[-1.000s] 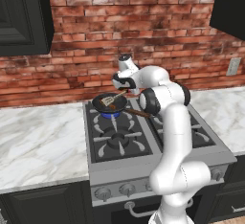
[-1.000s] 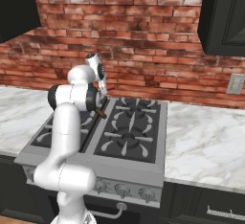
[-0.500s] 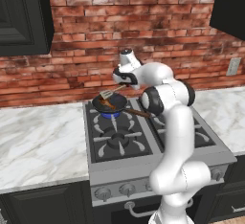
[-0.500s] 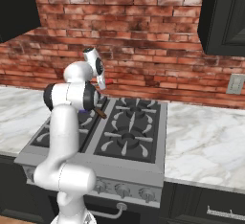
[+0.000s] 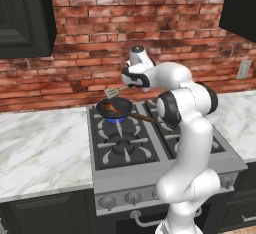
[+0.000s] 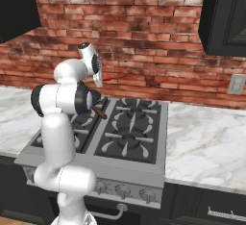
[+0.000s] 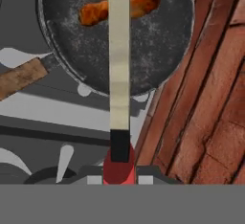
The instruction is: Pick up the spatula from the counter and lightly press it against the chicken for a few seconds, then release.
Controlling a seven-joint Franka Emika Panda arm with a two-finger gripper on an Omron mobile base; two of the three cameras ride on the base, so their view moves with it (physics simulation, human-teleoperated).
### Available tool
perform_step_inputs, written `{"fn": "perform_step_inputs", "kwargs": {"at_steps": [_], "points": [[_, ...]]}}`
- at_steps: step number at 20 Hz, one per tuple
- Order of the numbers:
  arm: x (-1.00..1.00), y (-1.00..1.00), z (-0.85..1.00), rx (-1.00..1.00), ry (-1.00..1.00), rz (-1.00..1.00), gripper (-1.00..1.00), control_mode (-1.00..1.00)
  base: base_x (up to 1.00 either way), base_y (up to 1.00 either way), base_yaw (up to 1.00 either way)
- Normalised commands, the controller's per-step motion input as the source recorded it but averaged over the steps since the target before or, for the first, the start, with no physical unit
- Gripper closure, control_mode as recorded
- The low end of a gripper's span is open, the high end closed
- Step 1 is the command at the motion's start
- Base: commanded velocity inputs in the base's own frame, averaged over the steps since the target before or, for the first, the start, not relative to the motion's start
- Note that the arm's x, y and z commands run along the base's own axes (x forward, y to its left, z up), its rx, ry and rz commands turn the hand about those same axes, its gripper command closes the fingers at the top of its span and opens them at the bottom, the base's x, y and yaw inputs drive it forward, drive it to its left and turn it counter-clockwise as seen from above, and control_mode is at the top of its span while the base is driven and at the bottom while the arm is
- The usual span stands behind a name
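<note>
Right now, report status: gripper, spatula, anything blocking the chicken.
Gripper shut on red-handled cream-bladed spatula. Blade poised over browned chicken piece in dark round frying pan, well above it. Nothing between them.

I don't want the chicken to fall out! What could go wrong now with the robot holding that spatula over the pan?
The end effector grips the spatula only at its red handle end, so pressing could twist it loose. A hard push on the chicken might shove it or tip the pan, which sits over a blue flame. The brick wall is close beside the end effector and could get bumped.
</note>
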Motion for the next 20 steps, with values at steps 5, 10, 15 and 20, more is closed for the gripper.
{"fn": "perform_step_inputs", "kwargs": {"at_steps": [5,10,15,20], "points": [[-0.77,-0.07,0.22,0.06,-0.23,-0.01,1.00,-1.00,0.00,0.00,0.00],[-0.60,-0.31,0.36,0.24,-0.06,-0.17,1.00,-1.00,0.00,0.00,0.00],[-0.54,-0.27,0.33,0.28,0.01,-0.31,1.00,-1.00,0.00,0.00,0.00],[-0.34,-0.29,0.47,0.22,0.21,-0.32,1.00,-1.00,0.00,0.00,0.00]]}}
